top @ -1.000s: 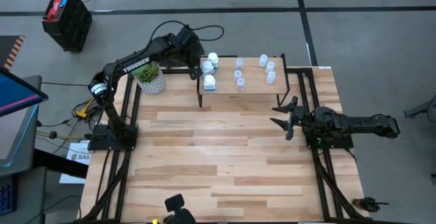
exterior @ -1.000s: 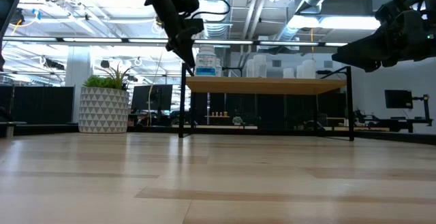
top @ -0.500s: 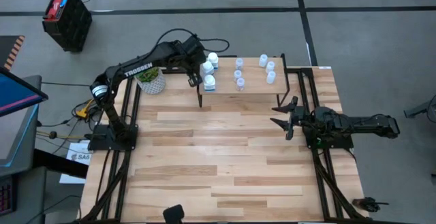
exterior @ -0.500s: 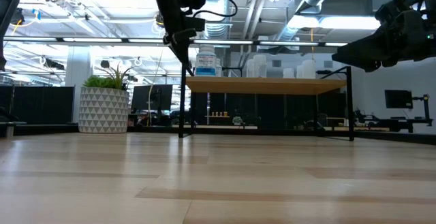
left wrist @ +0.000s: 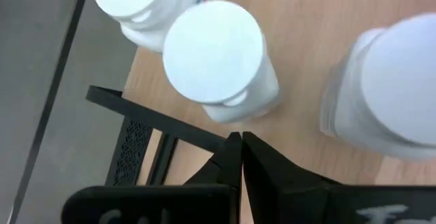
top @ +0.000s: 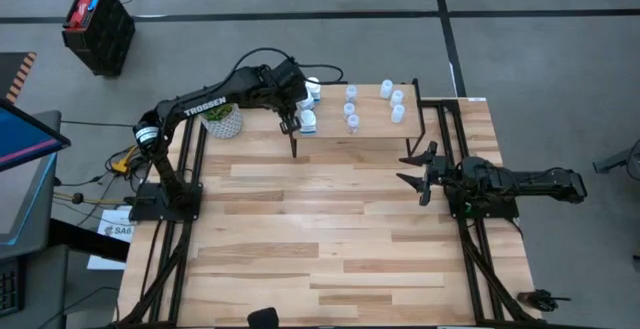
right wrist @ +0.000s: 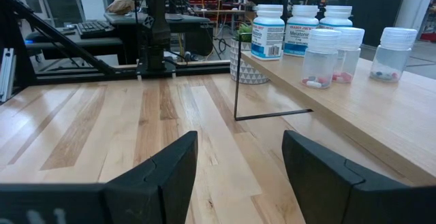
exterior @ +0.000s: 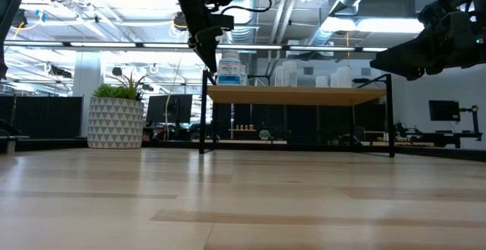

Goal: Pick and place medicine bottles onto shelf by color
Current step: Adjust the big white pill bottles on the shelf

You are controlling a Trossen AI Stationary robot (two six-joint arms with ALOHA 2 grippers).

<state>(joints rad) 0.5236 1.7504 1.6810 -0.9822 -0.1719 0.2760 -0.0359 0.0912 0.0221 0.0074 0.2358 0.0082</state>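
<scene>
Shelf (top: 365, 129): light wood top, thin black metal legs, standing at the far edge of the plank counter (top: 330, 229).
Bottles (right wrist: 268, 32): white opaque with blue-and-white labels, clear ones (right wrist: 320, 59) showing pills; all on the shelf.
Writing: "TROSSEN" on the left arm.
Left claw (top: 291, 121): pressed together, empty, beside the white bottles at the shelf's left end.
Right claw (top: 413, 172): spread, empty, over the counter's right side.
</scene>
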